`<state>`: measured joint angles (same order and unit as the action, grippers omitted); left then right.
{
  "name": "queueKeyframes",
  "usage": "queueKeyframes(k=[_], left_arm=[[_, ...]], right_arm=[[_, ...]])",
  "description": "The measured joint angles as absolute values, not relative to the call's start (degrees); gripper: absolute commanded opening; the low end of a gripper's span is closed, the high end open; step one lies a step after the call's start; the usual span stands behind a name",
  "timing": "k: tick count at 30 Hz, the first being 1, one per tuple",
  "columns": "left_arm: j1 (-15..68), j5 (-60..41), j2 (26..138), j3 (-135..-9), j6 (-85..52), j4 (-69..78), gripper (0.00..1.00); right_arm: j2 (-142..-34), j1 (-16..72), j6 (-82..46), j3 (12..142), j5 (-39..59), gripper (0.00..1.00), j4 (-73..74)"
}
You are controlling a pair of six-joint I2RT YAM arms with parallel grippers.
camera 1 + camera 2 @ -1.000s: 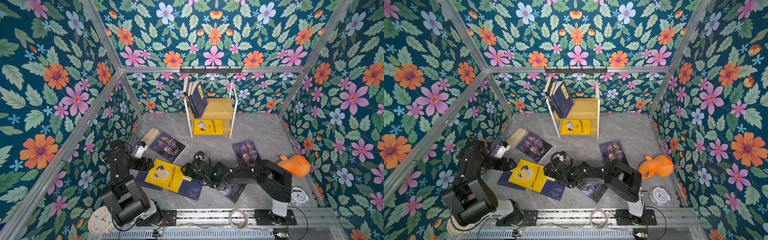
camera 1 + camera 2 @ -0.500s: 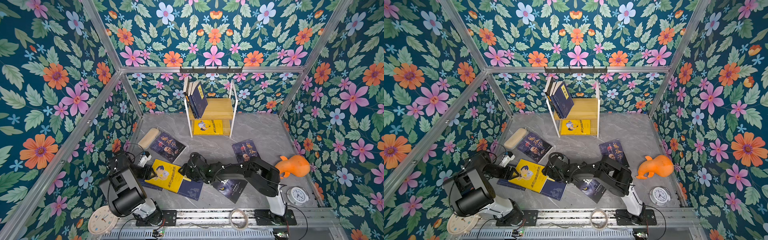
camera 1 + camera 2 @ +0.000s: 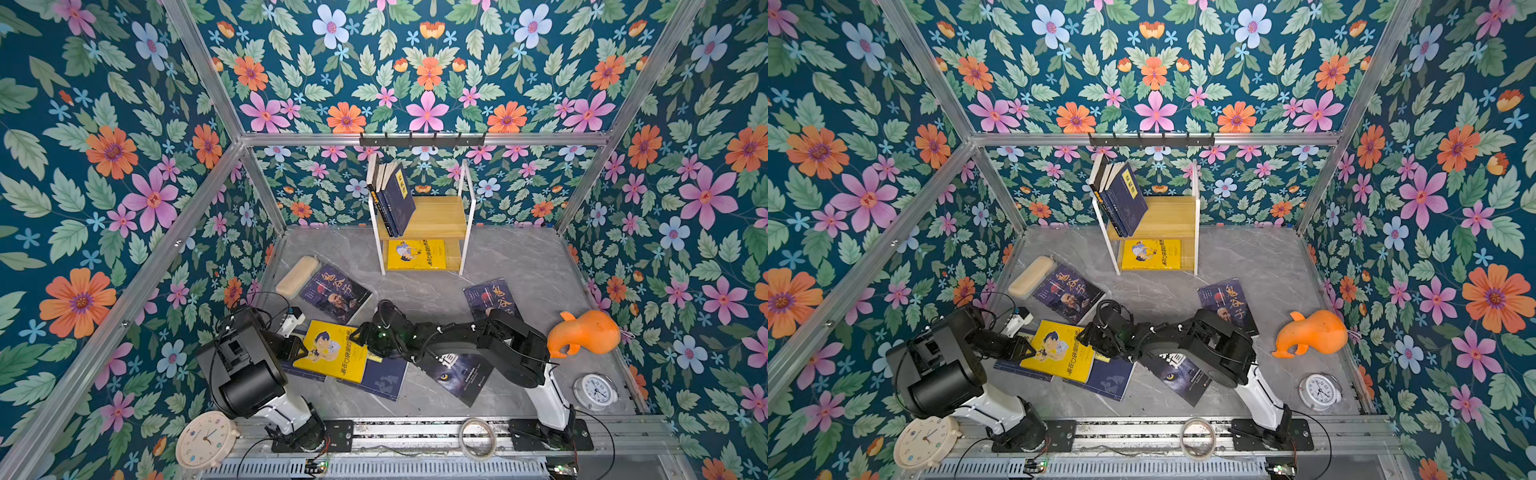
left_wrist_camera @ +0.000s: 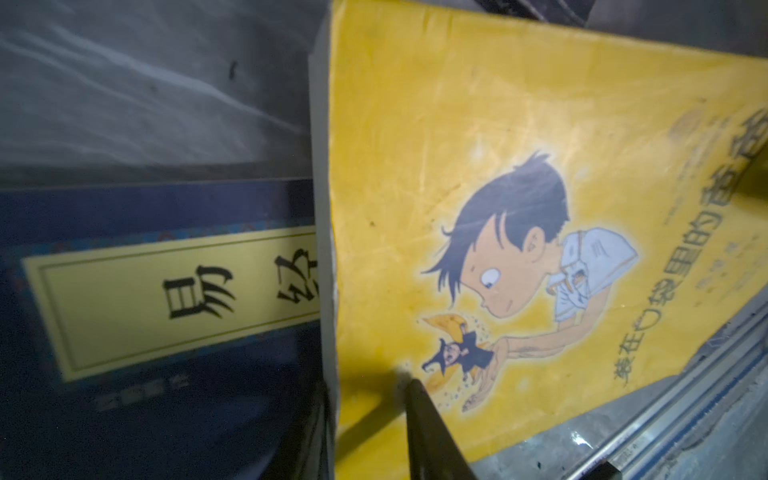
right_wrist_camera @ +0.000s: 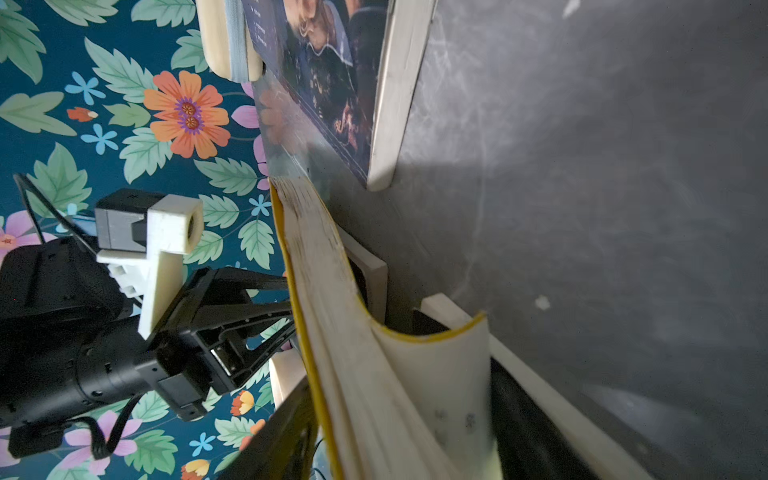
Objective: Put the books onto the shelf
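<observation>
- Thin, floppy yellow book point(image 3: 332, 353) rests atop navy books point(image 3: 374, 376), at 7 o'clock from the shelf point(image 3: 432, 216).
- Left claw point(image 3: 301, 350) pinches its 9 o'clock edge, nearly closed.
- Right claw point(image 3: 365, 338) straddles the curling 3 o'clock edge; grip unclear. A deeper bite likely holds better.

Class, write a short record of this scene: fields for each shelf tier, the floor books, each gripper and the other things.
Shelf upper tier: leaning navy books, at its left
Lower tier: shelved yellow book, flat
Floor: floor yellow book atop flat navy books; wolf-eye book; left white-character book; right white-character book
Left gripper: astride the floor yellow book's edge; grip unclear
Right gripper: astride its opposite edge, pages bent; grip unclear
Others: orange toy, alarm clock, round clock, tape roll, beige case
</observation>
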<state>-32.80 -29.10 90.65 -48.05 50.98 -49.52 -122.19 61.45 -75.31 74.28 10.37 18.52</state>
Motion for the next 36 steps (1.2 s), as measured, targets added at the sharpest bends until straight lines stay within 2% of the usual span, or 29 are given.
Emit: queueKeyframes(k=[7, 13, 24, 36], left_arm=[[-32.60, -29.87, 90.02, -48.07, 51.11, -50.22, 0.32], [-31.92, -30.28, 89.19, -49.12, 50.59, -51.24, 0.33], [-30.15, -30.89, 89.23, -48.75, 48.73, -51.27, 0.33], [-27.70, -31.83, 88.55, -47.64, 46.59, -50.30, 0.33]], right_arm=[[-120.03, 61.43, -72.84, 73.41, 10.46, 0.56, 17.69], [-116.66, 61.39, -70.26, 73.06, 10.26, 0.65, 19.14], [-115.55, 62.06, -69.84, 72.77, 11.53, 0.72, 19.99], [-119.39, 62.02, -70.35, 77.01, 14.20, 0.84, 22.35]])
